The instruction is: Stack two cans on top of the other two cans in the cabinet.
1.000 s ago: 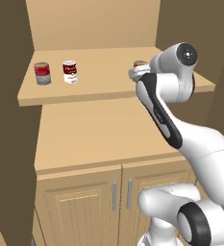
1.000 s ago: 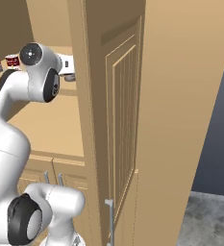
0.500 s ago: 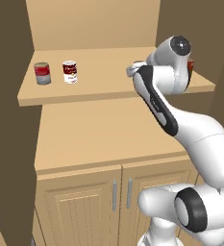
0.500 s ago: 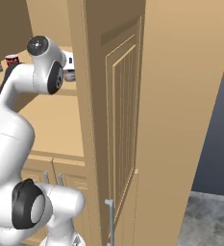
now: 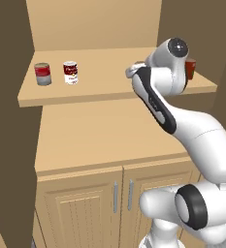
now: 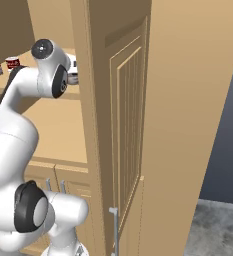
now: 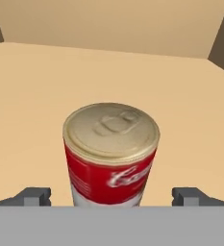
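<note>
1. Where the shelf point(image 5: 85, 94) spans the cabinet point(image 5: 109, 145), keeps every tin standing at one level, none stacked yet; shows both lower doors closed.
2. Sends the white arm point(image 5: 155, 104) up over the counter to the shelf's right half, apparently to collect a first tin.
3. Sets a red-and-grey can point(image 5: 42, 74) and a labelled can point(image 5: 70, 72) side by side well to the left; tucks an orange-red can point(image 5: 190, 68) behind the arm at the right.
4. Frames a gold-lidded red can point(image 7: 111, 153), upright on the shelf, between the tips of the gripper point(image 7: 112, 197), spread wide and grasping nothing, seemingly lined up for a side grip.
</note>
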Tool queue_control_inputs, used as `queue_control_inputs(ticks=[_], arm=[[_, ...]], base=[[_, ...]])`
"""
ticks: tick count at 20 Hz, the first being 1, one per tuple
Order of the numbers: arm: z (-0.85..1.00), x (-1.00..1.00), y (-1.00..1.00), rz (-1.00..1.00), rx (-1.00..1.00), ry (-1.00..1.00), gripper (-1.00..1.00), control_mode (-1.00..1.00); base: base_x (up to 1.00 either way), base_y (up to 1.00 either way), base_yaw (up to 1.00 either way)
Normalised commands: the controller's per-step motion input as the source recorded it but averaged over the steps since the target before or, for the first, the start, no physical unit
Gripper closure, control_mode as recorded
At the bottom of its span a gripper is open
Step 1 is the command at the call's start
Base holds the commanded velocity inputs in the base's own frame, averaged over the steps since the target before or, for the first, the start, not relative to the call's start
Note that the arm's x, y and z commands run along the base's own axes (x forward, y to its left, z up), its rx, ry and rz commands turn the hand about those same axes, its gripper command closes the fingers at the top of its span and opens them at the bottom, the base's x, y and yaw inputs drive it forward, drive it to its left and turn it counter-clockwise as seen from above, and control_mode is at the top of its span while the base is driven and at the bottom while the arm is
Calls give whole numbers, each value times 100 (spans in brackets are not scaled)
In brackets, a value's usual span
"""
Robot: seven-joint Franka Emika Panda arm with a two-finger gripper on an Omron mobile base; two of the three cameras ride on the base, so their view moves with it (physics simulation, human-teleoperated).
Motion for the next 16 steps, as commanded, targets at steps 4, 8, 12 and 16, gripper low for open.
queue_control_inputs(ticks=[4,8,12,16], arm=[[-6,17,2,0,0,-7,-100,-100],[0,15,0,0,0,-5,-100,-100],[0,15,0,0,0,-1,-100,-100],[-1,15,0,0,0,0,-100,-100]], base=[[0,0,0],[0,0,0],[0,0,0],[0,0,0]])
